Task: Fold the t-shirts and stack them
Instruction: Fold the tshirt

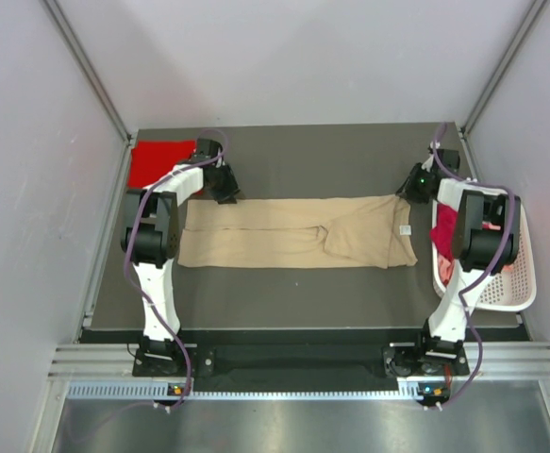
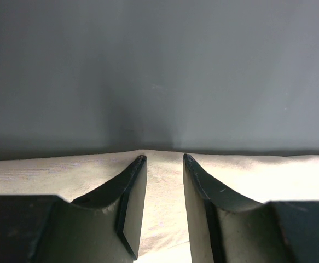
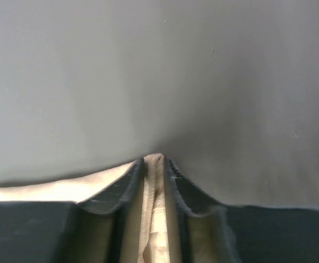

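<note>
A tan t-shirt point(image 1: 284, 231) lies stretched out long and flat across the middle of the table. My left gripper point(image 1: 225, 192) is at the shirt's back left corner. In the left wrist view the jaws point(image 2: 163, 158) stand apart over the cloth's edge point(image 2: 50, 172), and flat fabric shows between them. My right gripper point(image 1: 412, 186) is at the back right corner. In the right wrist view it point(image 3: 155, 159) is shut on a bunched ridge of the tan cloth point(image 3: 50, 189). A folded bright red t-shirt point(image 1: 159, 160) rests at the back left.
A white slotted basket point(image 1: 515, 283) stands at the table's right edge, beside the right arm, with pink and red cloth point(image 1: 444, 231) in it. Grey walls close in the table on the left, the back and the right.
</note>
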### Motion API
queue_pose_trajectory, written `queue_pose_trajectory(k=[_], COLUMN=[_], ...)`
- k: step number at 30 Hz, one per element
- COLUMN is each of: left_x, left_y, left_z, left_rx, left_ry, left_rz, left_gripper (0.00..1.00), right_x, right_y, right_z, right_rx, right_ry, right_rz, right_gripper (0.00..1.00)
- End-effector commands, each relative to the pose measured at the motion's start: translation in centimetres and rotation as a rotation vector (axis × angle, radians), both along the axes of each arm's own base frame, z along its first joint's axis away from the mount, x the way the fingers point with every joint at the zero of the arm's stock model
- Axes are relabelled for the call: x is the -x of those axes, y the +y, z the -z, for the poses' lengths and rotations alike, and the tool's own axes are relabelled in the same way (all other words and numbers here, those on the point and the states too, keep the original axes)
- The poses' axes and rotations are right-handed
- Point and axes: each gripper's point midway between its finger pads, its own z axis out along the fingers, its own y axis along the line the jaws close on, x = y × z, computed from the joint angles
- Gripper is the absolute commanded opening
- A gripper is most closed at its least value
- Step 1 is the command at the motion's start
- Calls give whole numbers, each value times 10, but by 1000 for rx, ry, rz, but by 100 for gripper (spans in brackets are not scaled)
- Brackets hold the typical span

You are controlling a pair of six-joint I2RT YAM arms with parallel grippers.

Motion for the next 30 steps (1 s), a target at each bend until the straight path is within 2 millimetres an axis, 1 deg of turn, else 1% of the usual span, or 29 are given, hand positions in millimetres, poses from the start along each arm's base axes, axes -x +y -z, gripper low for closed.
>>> queue_pose_trajectory(k=[1, 2, 4, 5, 6, 8, 9, 10, 11, 12, 13, 14, 15, 16, 18, 19, 20, 21, 22, 23, 24, 25, 26, 27, 28, 29, 30], left_x=[14, 13, 7, 6, 2, -2, -5, -6, -4, -5, -4, -1, 0, 3, 11, 14, 17, 25, 28, 35, 38, 41, 45, 52, 54, 61, 62], left_y=[39, 38, 31, 30, 27, 24, 23, 22, 22, 23, 25, 26, 27, 29, 33, 35, 38, 40, 42, 44, 45, 46, 48, 52, 55, 57, 62], left_z=[47, 43, 28, 21, 8, -7, -20, -27, -31, -42, -45, -47, -52, -54, -54, -54, -52, -48, -48, -42, -39, -36, -32, -23, -20, -12, -9], left_rx=[-128, -120, -88, -81, -65, -55, -48, -45, -46, -52, -61, -73, -81, -91, -116, -125, -142, -149, -155, -165, -167, -171, -172, -183, -187, -189, -197], left_ry=[115, 108, 73, 61, 28, -6, -34, -49, -45, -67, -71, -68, -76, -74, -64, -62, -55, -38, -35, -20, -19, -11, 3, 30, 39, 60, 65], left_rz=[-64, -61, -47, -41, -30, -12, -5, 0, 5, 14, 15, 25, 28, 32, 39, 42, 43, 44, 41, 37, 35, 32, 20, 7, -6, -21, -41], left_gripper=[40, 40, 40, 40, 41, 41, 41, 41, 41, 41, 41, 42, 42, 42, 42, 42, 42, 42, 42, 42, 42, 42, 42, 42, 42, 42, 42], right_x=[-14, -14, -13, -12, -8, -5, 1, 5, 9, 13, 23, 28, 31, 37, 47, 55, 60, 69, 73, 78, 85, 93, 99, 104, 107, 109, 105], right_y=[-14, -14, -13, -12, -12, -6, -7, -2, 3, 4, 12, 15, 14, 21, 28, 44, 48, 46, 49, 48, 48, 48, 49, 51, 53, 54, 52], right_z=[-28, -38, -49, -61, -63, -78, -77, -78, -84, -81, -77, -76, -75, -71, -70, -65, -67, -60, -66, -64, -62, -55, -53, -46, -42, -39, -38], right_rx=[32, 36, 42, 47, 51, 68, 83, 76, 61, 72, 83, 99, 136, 155, 155, 150, 144, 162, 138, 134, 129, 117, 116, 117, 121, 128, 139], right_ry=[-83, -99, -112, -133, -117, -118, -89, -80, -83, -61, -11, 8, 22, 47, 69, 84, 88, 112, 106, 111, 124, 154, 168, 183, 185, 184, 159], right_rz=[22, 20, 19, 18, 21, 21, 35, 33, 34, 47, 40, 40, 56, 50, 62, 31, 36, 69, 120, 143, 161, 187, 188, 185, 184, 183, 191], right_gripper=[23, 25, 28, 30, 31, 31, 31, 31, 31, 30, 30, 29, 29, 27, 22, 20, 18, 16, 15, 15, 15, 15, 16, 17, 17, 17, 17])
